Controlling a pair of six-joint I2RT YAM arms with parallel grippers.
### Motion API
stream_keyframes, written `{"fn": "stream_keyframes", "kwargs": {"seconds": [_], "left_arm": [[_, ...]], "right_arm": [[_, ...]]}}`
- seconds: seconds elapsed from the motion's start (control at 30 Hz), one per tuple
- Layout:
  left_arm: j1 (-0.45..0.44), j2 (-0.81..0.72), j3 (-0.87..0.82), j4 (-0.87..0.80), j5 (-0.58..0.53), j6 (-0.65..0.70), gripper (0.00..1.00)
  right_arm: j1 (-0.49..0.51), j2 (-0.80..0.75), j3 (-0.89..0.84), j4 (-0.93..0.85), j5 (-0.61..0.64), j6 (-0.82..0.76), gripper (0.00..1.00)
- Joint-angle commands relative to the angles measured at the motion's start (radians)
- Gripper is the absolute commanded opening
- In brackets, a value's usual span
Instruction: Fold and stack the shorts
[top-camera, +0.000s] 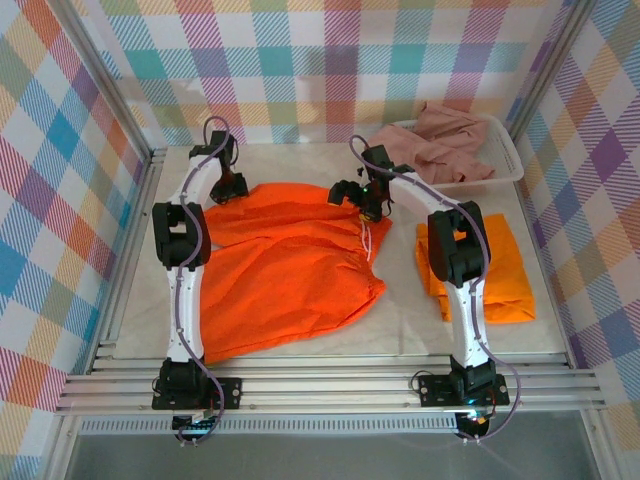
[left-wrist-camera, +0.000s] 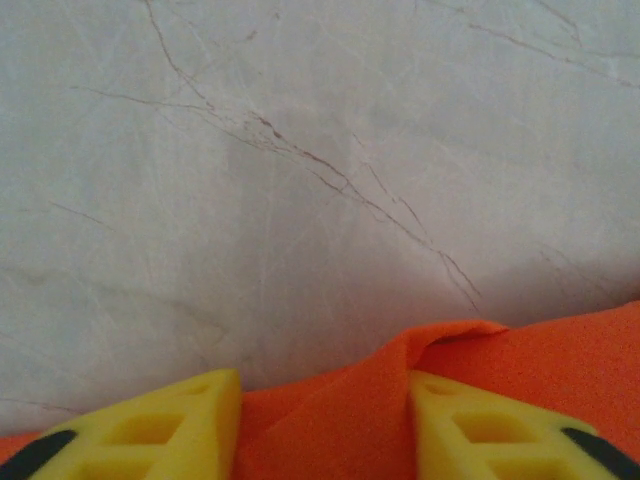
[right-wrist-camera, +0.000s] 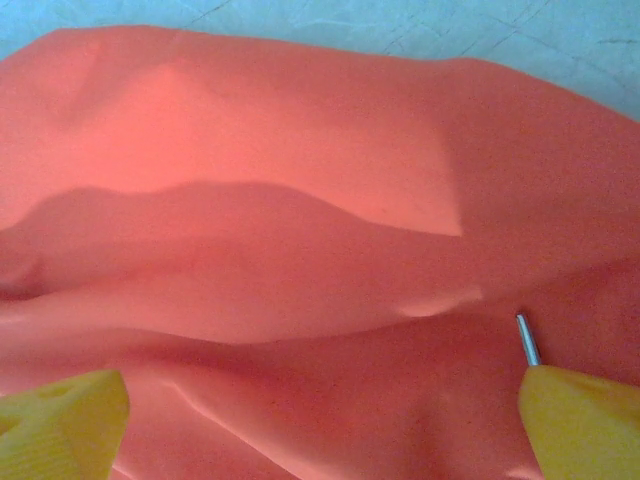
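A large pair of bright orange shorts (top-camera: 290, 265) lies spread flat mid-table, its white drawstring (top-camera: 368, 238) at the right edge. My left gripper (top-camera: 228, 186) sits low at the cloth's far left corner. In the left wrist view its yellow fingers (left-wrist-camera: 190, 425) stand partly apart, with a raised fold of the orange shorts (left-wrist-camera: 330, 410) between them. My right gripper (top-camera: 366, 203) is down on the far right corner, wide open, its fingers (right-wrist-camera: 70, 420) spread over rumpled orange cloth (right-wrist-camera: 300, 250). A second orange pair (top-camera: 495, 272) lies folded at the right. Dusty pink shorts (top-camera: 448, 142) lie in the basket.
The white mesh basket (top-camera: 508, 160) stands at the back right corner. Checked cloth walls close the table on three sides. A metal rail (top-camera: 330, 385) runs along the near edge by the arm bases. Bare marble-patterned tabletop (left-wrist-camera: 300, 150) stretches beyond the shorts' far edge.
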Motion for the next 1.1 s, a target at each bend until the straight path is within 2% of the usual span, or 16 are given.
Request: {"fn": "stream_keyframes", "kwargs": {"seconds": [0.0,0.1,0.2,0.37,0.6,0.7,0.77,0.87,1.07], "left_arm": [[-0.002,0.025,0.051,-0.054,0.012,0.008,0.29],[0.001,0.027,0.073,-0.064,-0.008,-0.003,0.11],[0.005,-0.015,0.07,-0.048,-0.045,-0.017,0.02],[0.03,-0.192,-0.067,0.105,-0.049,-0.069,0.0],[0.152,-0.461,-0.493,0.486,0.114,-0.235,0.03],[0.16,-0.515,-0.619,0.567,0.093,-0.229,0.13],[0.165,-0.505,-0.653,0.563,0.085,-0.239,0.26],[0.193,-0.455,-0.664,0.561,0.173,-0.276,0.36],[0.202,-0.576,-0.748,0.671,0.229,-0.283,0.77]], "right_arm": [[0.005,-0.033,-0.005,0.005,-0.016,-0.017,0.99],[0.005,-0.033,-0.016,0.01,-0.01,-0.013,0.99],[0.005,-0.027,-0.025,0.011,0.009,-0.008,0.99],[0.0,-0.002,-0.024,-0.013,0.064,-0.003,0.99],[-0.021,0.017,-0.039,-0.036,0.097,0.024,0.99],[-0.022,0.023,-0.035,-0.036,0.092,0.026,1.0],[-0.022,0.027,-0.031,-0.032,0.081,0.032,0.99],[-0.022,0.023,-0.027,-0.016,0.056,0.037,1.0],[-0.014,-0.017,-0.016,0.02,-0.005,0.01,0.99]]}}
